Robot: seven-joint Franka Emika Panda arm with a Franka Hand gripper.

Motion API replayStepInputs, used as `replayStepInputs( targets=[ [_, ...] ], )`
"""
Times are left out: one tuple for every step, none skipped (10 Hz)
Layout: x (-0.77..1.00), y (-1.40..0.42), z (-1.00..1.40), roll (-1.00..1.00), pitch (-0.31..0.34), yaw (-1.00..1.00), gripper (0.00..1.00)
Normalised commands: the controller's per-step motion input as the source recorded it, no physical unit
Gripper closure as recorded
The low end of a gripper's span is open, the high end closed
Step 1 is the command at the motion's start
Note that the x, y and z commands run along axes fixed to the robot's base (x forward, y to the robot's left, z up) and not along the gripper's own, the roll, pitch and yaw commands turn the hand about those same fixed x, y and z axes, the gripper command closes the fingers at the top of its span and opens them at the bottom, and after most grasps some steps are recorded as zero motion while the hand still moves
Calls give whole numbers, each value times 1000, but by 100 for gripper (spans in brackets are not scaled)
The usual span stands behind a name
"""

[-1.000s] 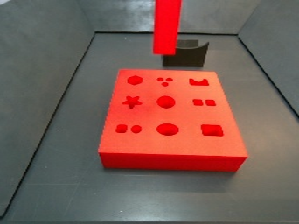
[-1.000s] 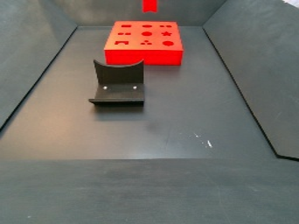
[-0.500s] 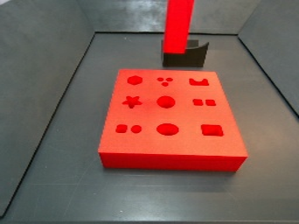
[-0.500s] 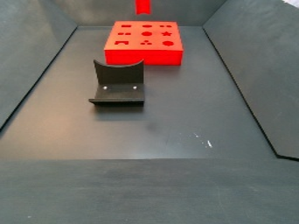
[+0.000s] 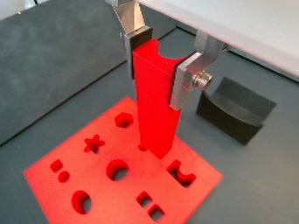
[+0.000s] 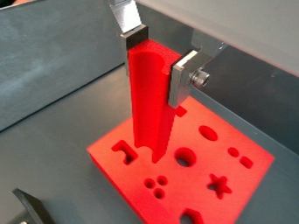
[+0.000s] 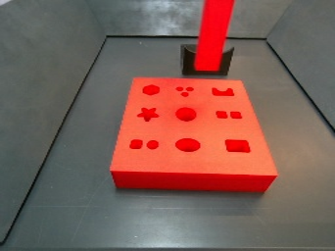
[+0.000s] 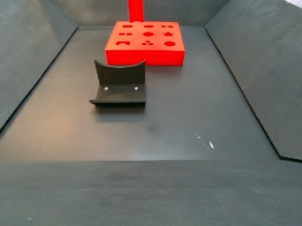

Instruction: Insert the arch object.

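Note:
The arch object (image 5: 156,105) is a long bright-red bar that hangs upright in my gripper (image 5: 162,61), which is shut on the bar's upper end, where a curved notch shows. It shows in both wrist views (image 6: 149,105) and both side views (image 7: 214,29) (image 8: 136,9). Its lower end hovers above the flat red board (image 7: 210,132), close to the arch-shaped hole (image 5: 184,172) near the board's far edge. I cannot tell whether it touches the board. The gripper (image 6: 160,57) itself is out of frame in the side views.
The dark-grey block with a curved notch (image 7: 207,61) stands on the floor just beyond the red board (image 8: 147,55), and shows in a wrist view (image 5: 239,109) and a side view (image 8: 118,86). Grey walls enclose the dark floor.
The bar has moved steadily sideways with the gripper, to the right in one side view and to the left in the other. The board and the dark block have not moved.

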Motion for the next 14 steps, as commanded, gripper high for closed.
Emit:
replayStepInputs(
  targets=[
    [1000, 66, -51, 43, -133, 0, 100],
    [1000, 57, -103, 6, -116, 0, 100],
    [1000, 40, -146, 0, -109, 0, 100],
    [1000, 71, -169, 0, -113, 0, 100],
    [1000, 69, -237, 4, -106, 0, 100],
    [1000, 0, -406, 177, -23, -14, 100],
    [737, -54, -417, 280, 26, -277, 100],
    [597, -86, -454, 303, 63, -343, 100],
    [489, -97, -369, 340, 86, -374, 100],
    [223, -71, -203, 243, 111, -340, 100],
    [0, 0, 0, -40, 0, 0, 100],
    [169, 114, 0, -209, 0, 51, 100],
    [366, 134, 111, -286, 19, 309, 100],
    [331, 31, 283, -186, 90, 263, 100]
  ],
)
